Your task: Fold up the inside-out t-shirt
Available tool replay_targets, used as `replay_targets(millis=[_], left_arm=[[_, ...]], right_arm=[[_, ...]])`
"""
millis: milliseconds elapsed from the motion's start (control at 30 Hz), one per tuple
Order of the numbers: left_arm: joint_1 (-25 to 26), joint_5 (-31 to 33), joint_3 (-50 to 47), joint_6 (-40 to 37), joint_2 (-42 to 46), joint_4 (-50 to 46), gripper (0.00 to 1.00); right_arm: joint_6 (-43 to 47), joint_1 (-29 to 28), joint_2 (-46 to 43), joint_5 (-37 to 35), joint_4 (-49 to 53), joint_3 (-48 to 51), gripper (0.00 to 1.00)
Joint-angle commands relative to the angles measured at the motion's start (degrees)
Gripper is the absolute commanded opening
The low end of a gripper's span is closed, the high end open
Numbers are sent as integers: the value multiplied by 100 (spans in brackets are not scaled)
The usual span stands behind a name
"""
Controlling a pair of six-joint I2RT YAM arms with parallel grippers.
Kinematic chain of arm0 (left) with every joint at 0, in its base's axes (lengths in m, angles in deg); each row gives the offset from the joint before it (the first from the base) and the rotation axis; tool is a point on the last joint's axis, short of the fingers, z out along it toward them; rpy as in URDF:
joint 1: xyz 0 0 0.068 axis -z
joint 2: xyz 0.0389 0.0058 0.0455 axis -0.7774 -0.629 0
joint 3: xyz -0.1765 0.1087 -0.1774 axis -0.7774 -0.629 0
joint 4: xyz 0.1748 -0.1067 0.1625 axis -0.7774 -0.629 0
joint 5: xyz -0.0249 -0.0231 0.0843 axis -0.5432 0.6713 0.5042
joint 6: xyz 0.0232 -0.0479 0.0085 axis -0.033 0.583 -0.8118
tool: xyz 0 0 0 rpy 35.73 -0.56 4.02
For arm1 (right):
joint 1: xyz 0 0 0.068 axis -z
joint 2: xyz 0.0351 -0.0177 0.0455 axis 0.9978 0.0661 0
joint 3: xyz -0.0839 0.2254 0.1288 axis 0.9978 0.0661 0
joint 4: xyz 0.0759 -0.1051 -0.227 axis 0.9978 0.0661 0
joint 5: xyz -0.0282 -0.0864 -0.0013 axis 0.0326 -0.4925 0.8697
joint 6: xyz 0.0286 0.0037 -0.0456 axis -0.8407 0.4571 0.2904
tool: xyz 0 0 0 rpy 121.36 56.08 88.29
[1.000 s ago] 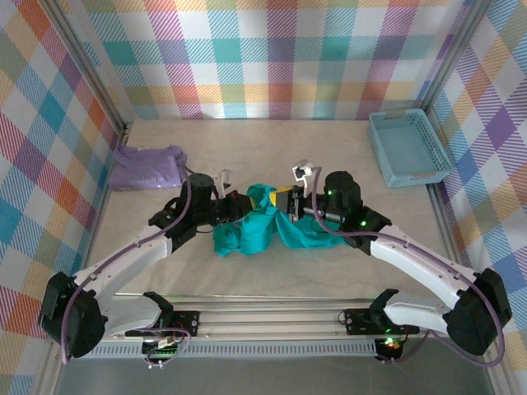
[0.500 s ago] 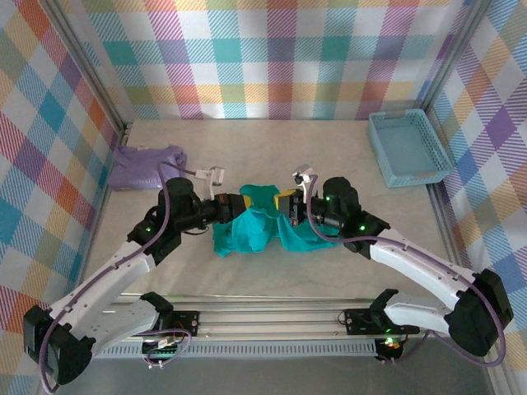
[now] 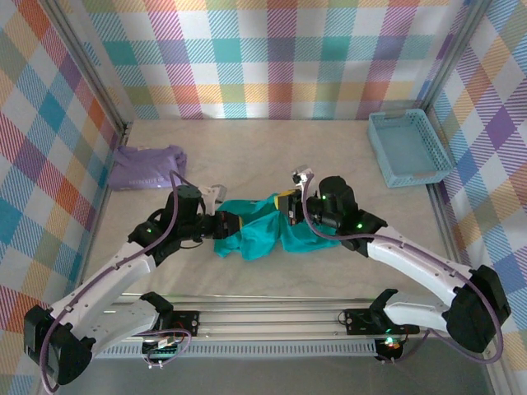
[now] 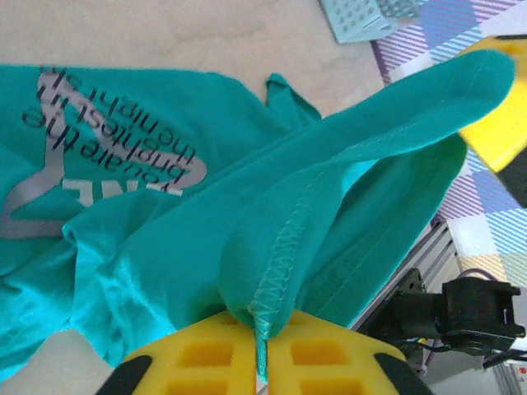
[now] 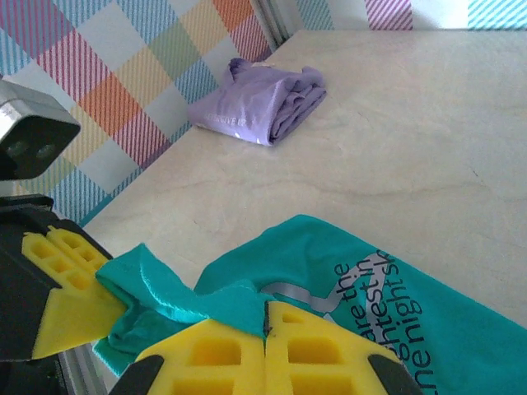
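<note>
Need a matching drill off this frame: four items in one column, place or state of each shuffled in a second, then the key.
1. teal t-shirt
2. lavender garment
3. blue basket
4. right gripper

a. far right side of the table
b. shut on teal fabric
c. far left side, folded
d. bunched in the middle

Pairs: 1-d, 2-c, 3-a, 4-b

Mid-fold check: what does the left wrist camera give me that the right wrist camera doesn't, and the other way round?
Left wrist: the left claw pinching a stitched seam of the t-shirt, plus a corner of the blue basket. Right wrist: the folded lavender garment, and the right claw shut on a teal fold. Both: the t-shirt's print, and the opposite claw holding the cloth.
</note>
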Motion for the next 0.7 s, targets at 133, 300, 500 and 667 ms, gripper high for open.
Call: replay_targets(millis=[133, 300, 500, 667], left_arm=[[-20, 1035, -84, -221, 486, -648, 26], [108, 946, -35, -260, 326, -538, 39], [238, 522, 23, -147, 8, 163, 46], [247, 418, 66, -146, -129, 391, 33]], right_arm=[[-13, -28, 49, -211, 391, -414, 0], [95, -28, 81, -224, 520, -476, 0], [93, -23, 98, -189, 499, -449, 0], [99, -30, 98, -176, 534, -441, 0]])
